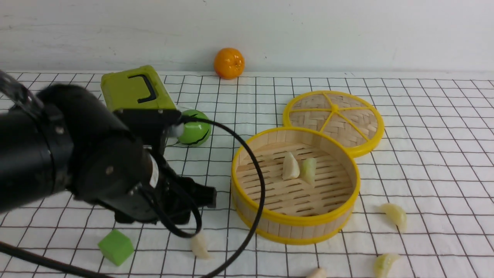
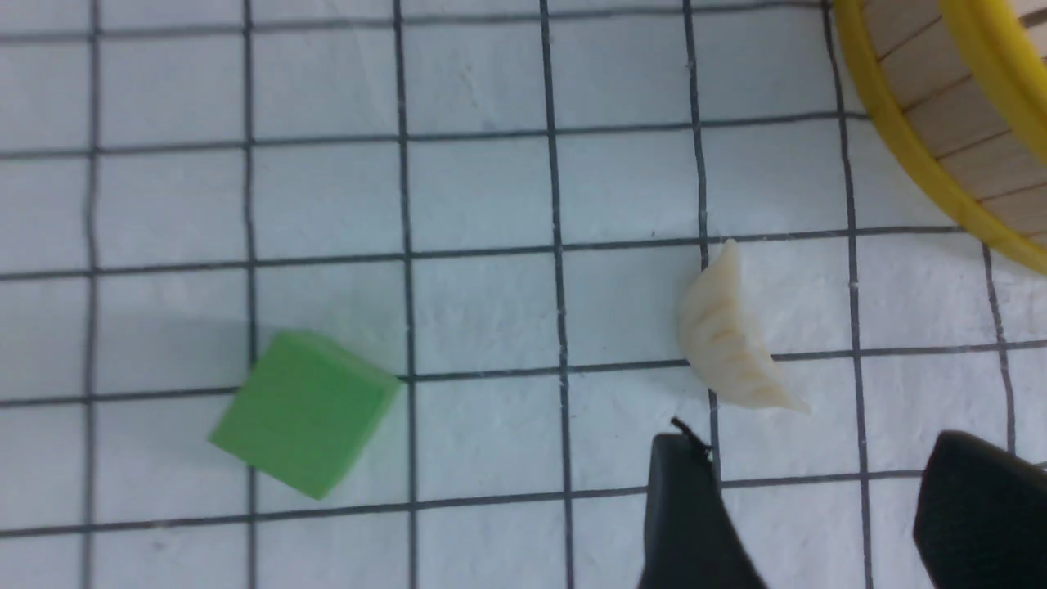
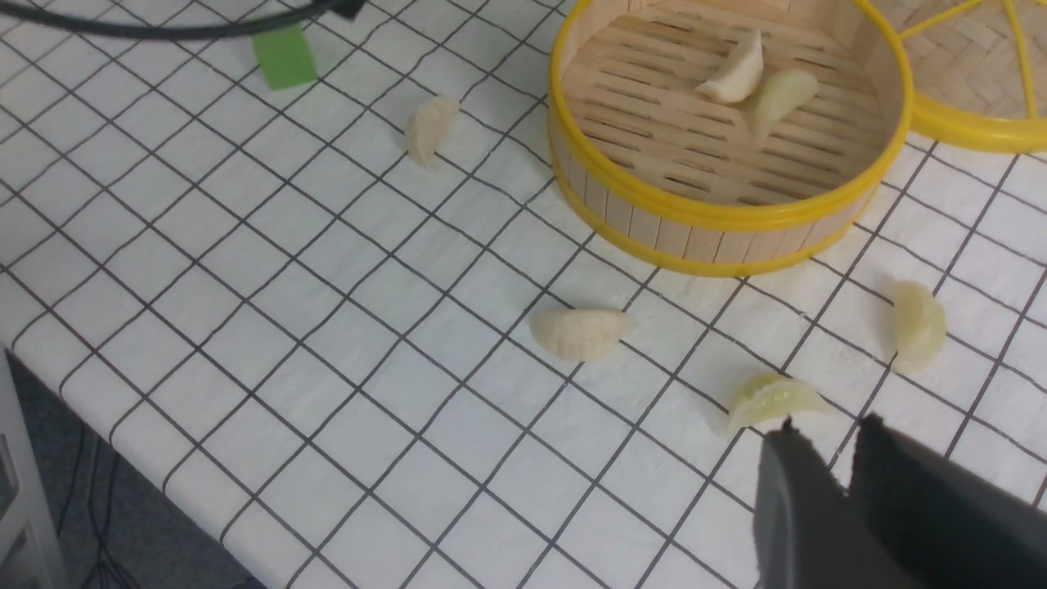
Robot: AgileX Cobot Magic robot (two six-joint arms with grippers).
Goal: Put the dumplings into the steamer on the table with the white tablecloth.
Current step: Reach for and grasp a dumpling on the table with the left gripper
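Left gripper (image 2: 818, 466) hovered with jaws well apart and empty just beside a white dumpling (image 2: 732, 335) on the white tablecloth (image 2: 483, 196) covering the worktop (image 3: 245, 343), near the steamer (image 1: 297, 223), which held two dumplings (image 1: 290, 166). Right gripper (image 3: 830, 433), jaws only slightly apart and empty, hung near a pale green dumpling (image 3: 769, 399). A green cube (image 2: 307, 409) lay nearby.

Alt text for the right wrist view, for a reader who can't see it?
Bamboo steamer holding two dumplings, one white and one pale green, on a grid-printed white tablecloth. Four more dumplings lie on the cloth outside it, the nearest just ahead of the right gripper.
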